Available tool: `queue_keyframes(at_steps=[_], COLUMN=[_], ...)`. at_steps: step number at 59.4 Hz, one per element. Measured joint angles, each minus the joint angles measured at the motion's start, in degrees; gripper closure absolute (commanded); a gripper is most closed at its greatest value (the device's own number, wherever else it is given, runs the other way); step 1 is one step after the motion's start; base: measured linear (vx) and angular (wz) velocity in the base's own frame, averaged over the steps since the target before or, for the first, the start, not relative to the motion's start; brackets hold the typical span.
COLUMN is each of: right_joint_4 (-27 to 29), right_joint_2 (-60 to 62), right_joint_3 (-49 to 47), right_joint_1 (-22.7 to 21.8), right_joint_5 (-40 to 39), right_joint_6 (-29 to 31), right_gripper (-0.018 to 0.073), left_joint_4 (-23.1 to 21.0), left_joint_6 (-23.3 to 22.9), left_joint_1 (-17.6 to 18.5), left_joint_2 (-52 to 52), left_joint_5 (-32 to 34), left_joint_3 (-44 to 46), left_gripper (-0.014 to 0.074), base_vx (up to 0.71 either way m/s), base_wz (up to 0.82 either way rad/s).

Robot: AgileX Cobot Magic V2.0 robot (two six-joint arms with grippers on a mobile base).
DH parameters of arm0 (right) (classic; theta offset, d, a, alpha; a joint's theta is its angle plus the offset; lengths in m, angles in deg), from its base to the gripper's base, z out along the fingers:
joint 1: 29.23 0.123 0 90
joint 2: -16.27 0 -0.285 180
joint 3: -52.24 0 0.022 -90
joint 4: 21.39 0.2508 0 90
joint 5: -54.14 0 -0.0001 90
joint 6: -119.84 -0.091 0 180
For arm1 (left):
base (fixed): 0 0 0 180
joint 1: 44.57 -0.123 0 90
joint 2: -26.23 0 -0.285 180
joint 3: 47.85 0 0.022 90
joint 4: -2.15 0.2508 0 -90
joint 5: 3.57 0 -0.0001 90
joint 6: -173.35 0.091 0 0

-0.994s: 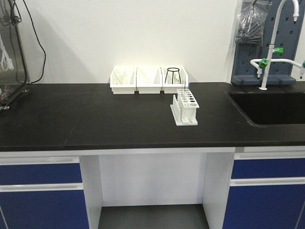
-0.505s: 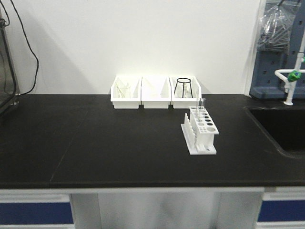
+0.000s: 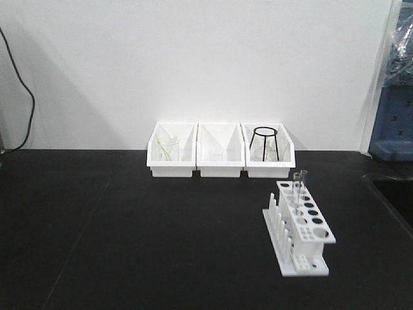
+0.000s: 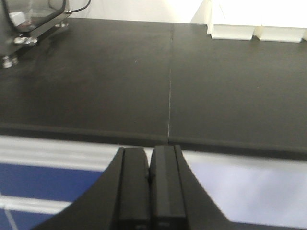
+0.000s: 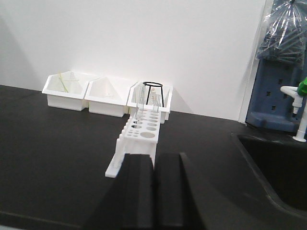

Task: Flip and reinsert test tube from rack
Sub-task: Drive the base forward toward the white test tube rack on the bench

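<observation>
The white rack [image 3: 301, 231] stands on the black counter, right of centre, with its pegs along the left side. A clear test tube [image 3: 299, 186] stands upright in a hole at its far end. In the right wrist view the rack [image 5: 140, 137] lies just beyond my right gripper [image 5: 154, 158], which is shut and empty. Two clear tubes stand at the rack's far end, a taller test tube [image 5: 139, 103] and a shorter one [image 5: 156, 104]. My left gripper [image 4: 149, 154] is shut with nothing in it, hanging off the counter's front edge, far left of the rack.
Three white open-fronted bins [image 3: 221, 169] line the back wall; the right one holds a black wire tripod [image 3: 264, 137]. A sink [image 5: 276, 165] is sunk into the counter to the right, with a blue pegboard [image 5: 278, 91] behind it. A metal-framed device [image 4: 33, 17] stands far left.
The front view has closed in on the counter, so the rack and bins look larger and lower in the frame. Nothing on the counter has shifted.
</observation>
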Motion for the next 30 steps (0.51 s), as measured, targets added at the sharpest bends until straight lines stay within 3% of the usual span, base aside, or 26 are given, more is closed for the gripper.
queue_keyframes(at_steps=[30], right_joint_4=[0.0], right_joint_2=[0.0], right_joint_3=[0.0], right_joint_1=[0.0], right_joint_5=[0.0], right_joint_6=[0.0], right_gripper=[0.0572], left_joint_4=[0.0], left_joint_6=[0.0], left_joint_1=[0.0], left_joint_2=[0.0], left_joint_5=[0.0], left_joint_3=[0.0], left_gripper=[0.0603], base_vx=[0.32], base_wz=[0.01])
